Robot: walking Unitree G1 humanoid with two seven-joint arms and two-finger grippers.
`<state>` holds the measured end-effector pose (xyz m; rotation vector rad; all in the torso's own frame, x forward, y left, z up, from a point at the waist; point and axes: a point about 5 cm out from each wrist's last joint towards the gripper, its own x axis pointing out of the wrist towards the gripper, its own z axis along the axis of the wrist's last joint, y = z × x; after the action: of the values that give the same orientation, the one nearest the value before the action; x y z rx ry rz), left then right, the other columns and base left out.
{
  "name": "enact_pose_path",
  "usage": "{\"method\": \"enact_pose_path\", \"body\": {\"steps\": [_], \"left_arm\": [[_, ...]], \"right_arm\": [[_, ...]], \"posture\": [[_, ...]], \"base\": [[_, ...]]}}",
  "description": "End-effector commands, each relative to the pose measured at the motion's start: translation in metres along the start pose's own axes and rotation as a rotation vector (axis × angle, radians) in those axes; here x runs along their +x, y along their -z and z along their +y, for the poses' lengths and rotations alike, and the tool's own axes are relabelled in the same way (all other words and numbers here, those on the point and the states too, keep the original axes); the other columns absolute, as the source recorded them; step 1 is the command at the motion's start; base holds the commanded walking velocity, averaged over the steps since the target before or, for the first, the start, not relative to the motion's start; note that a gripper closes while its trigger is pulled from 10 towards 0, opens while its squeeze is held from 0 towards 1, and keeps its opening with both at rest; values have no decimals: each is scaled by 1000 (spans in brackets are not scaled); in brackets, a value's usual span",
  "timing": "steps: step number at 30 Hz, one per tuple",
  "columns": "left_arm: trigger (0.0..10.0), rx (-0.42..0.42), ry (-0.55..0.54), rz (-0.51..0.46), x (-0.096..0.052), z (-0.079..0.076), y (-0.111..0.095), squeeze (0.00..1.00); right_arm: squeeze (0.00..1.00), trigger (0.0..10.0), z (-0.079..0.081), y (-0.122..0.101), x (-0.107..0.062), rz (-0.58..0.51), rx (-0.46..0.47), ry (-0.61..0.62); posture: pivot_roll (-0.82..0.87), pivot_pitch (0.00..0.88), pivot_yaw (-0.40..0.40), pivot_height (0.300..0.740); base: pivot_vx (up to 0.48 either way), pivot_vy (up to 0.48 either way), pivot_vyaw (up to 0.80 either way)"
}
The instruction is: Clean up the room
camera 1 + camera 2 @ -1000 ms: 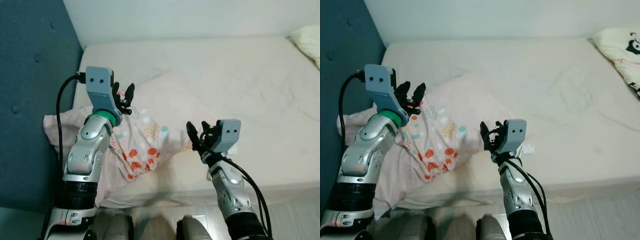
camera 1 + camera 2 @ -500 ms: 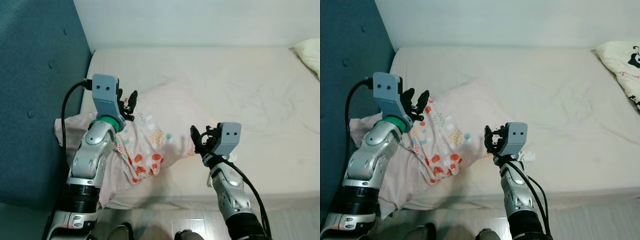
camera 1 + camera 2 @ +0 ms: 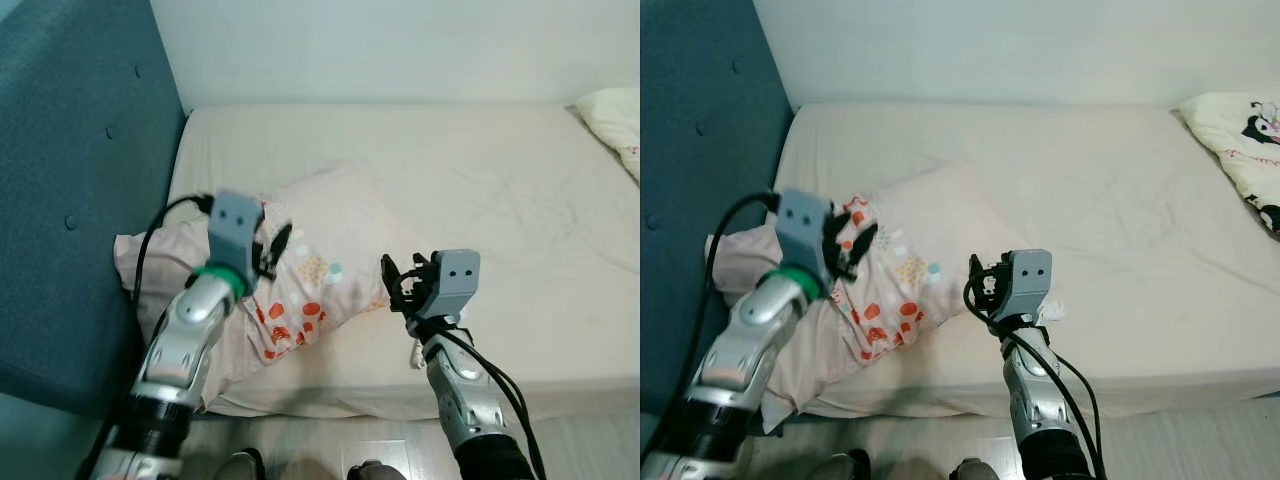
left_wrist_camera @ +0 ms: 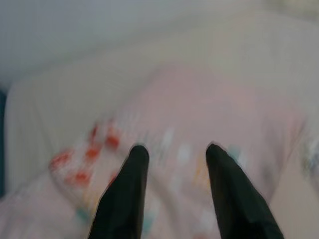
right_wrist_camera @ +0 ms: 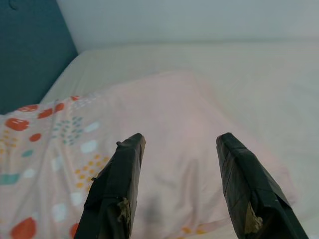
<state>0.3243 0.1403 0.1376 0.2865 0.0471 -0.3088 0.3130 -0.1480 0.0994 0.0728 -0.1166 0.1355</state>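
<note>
Left eye view: since half a second ago the left gripper (image 3: 276,247) has dropped lower and nearer, its grey wrist block now blurred with motion, while the right gripper (image 3: 402,283) has barely shifted. The pillow (image 3: 335,225) is soft pale pink cloth with a panel of red, teal and yellow dots; it lies rumpled at the 9 o'clock side of the cream mattress (image 3: 500,190), beside the tufted teal headboard (image 3: 70,170). The left fingers stand apart over the dotted panel; whether they touch it I cannot tell.

Right eye view: the right arm is bent upward from 6 o'clock, its fingers parted just beside the pillow's corner. A second pillow (image 3: 1240,145), cream with a cartoon print, sits at 3 o'clock.

Left wrist view: blurred; two tapered black fingers (image 4: 127,194) are spread above the pink fabric with its red spots.

Right wrist view: sharp; two blocky black fingers (image 5: 117,191), scuffed at the tips, are held wide apart, the smooth pink pillow between and beyond them.
</note>
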Motion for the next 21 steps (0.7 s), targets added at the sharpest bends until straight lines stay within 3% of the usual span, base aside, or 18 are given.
{"method": "enact_pose_path", "body": {"steps": [1,2,4,6,7,10,12,13,14,15,17,21], "left_arm": [[10000,71,-16,137,-4,2,32,0],[10000,95,-67,230,-4,8,51,0],[10000,105,-101,284,-5,12,63,0],[10000,28,-172,427,-7,19,86,0],[10000,-29,-198,464,-7,21,92,0],[10000,-60,-233,491,-6,25,96,0],[10000,-17,-253,491,-3,31,96,0],[10000,61,-260,494,-1,37,95,0],[10000,136,-227,505,2,40,95,0],[10000,136,-227,505,2,40,95,0],[10000,212,-119,551,4,41,97,0],[10000,177,-38,591,4,39,100,0]], "right_arm": [[0,10000,-8,5,-6,18,-10,37],[0,10000,-12,7,-6,28,-11,46],[0,10000,-14,9,-7,34,-10,50],[0,10000,-13,9,-6,38,1,53],[0,10000,-12,9,-6,37,5,50],[0,10000,-9,10,-5,38,13,45],[0,10000,-6,11,-5,41,19,36],[0,10000,-3,12,-5,43,22,28],[0,10000,-1,12,-5,44,22,22],[0,10000,-1,12,-5,44,22,22],[0,10000,2,12,-5,42,25,18],[0,10000,4,13,-6,42,32,21]], "posture": [[-10,70,24,740],[-7,68,24,740],[-7,68,24,740],[-10,69,24,740],[-10,70,24,740],[-2,71,22,740],[0,74,22,740],[4,77,24,740],[3,84,30,740],[3,84,30,740],[8,97,40,740],[9,113,47,740]], "base": [[0,0,0],[0,0,0],[0,0,0],[0,0,0],[0,0,0],[0,0,0],[0,0,0],[0,0,0],[0,0,0],[0,0,0],[0,0,0],[0,0,0]]}}
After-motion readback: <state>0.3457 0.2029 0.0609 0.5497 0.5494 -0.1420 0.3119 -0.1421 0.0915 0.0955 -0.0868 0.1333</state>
